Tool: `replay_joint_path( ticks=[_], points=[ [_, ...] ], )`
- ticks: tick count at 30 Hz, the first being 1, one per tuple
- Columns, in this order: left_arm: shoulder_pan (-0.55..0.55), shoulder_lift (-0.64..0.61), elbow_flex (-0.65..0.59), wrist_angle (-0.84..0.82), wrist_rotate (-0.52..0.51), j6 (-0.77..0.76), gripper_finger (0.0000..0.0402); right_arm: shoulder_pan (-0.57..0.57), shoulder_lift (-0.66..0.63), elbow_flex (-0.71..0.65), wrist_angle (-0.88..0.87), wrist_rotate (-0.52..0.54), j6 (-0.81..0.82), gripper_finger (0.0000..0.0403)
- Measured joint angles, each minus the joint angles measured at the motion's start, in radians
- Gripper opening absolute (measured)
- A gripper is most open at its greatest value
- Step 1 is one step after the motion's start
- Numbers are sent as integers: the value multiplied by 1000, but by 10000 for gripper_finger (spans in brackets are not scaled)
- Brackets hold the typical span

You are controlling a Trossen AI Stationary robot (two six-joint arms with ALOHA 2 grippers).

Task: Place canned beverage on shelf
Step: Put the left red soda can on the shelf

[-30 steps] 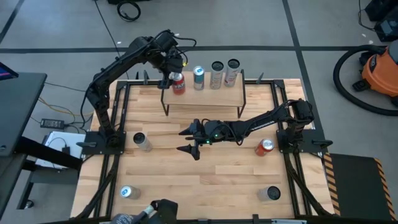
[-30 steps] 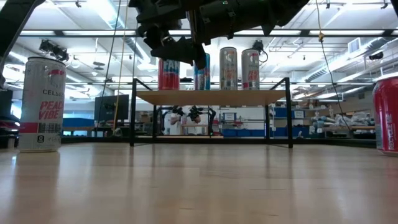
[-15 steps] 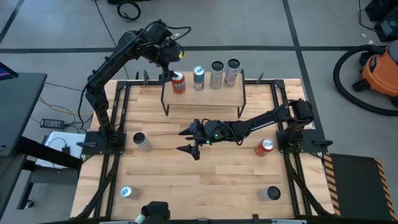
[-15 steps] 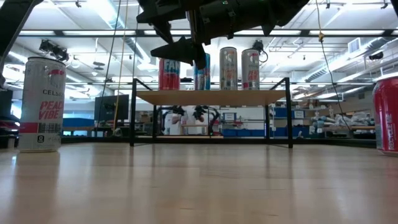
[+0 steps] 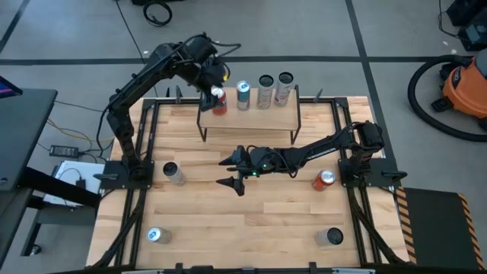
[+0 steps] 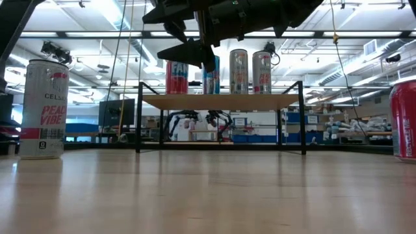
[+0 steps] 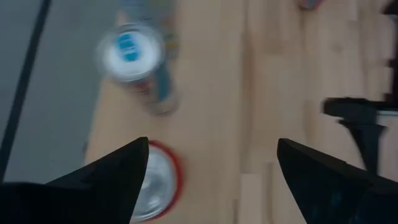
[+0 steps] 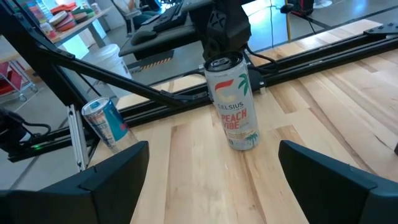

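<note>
Left pincer (image 5: 215,85), jaws wide, now back over red can (image 5: 219,101) on light wooden shelf (image 5: 262,118); can stands released, i.e. placed; right pincer (image 5: 230,172) wide, idle mid-table.

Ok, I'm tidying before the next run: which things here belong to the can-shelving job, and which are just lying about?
Job:
shelf
four cans on it
four cans on the table
left gripper, open over the shelf
right gripper, open, mid-table

Lying about:
orange vacuum
cable coil on the floor
</note>
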Motion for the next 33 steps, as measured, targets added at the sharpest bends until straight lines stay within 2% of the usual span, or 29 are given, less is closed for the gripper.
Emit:
replay_joint_path(
  ticks=[7, 11, 15, 24, 26, 33],
  points=[
    [-77, -1, 0, -28, -1, -5, 357, 0, -1, 0, 57, 0, 1, 368],
    [-110, -1, 0, -49, -2, -46, 357, 2, -1, 0, 34, -15, -3, 368],
    [-146, -1, 0, -94, -3, -56, 357, 4, -1, 0, -37, -94, -61, 368],
    [-172, -29, 0, -168, -50, -136, 357, 0, -10, 0, -67, -392, -166, 368],
    [-173, -47, 0, -170, -53, -169, 357, -8, -21, 0, -105, -422, -167, 368],
    [-200, -118, 0, -170, -68, -227, 357, -31, -105, 0, -306, -412, -221, 368]
  ],
)
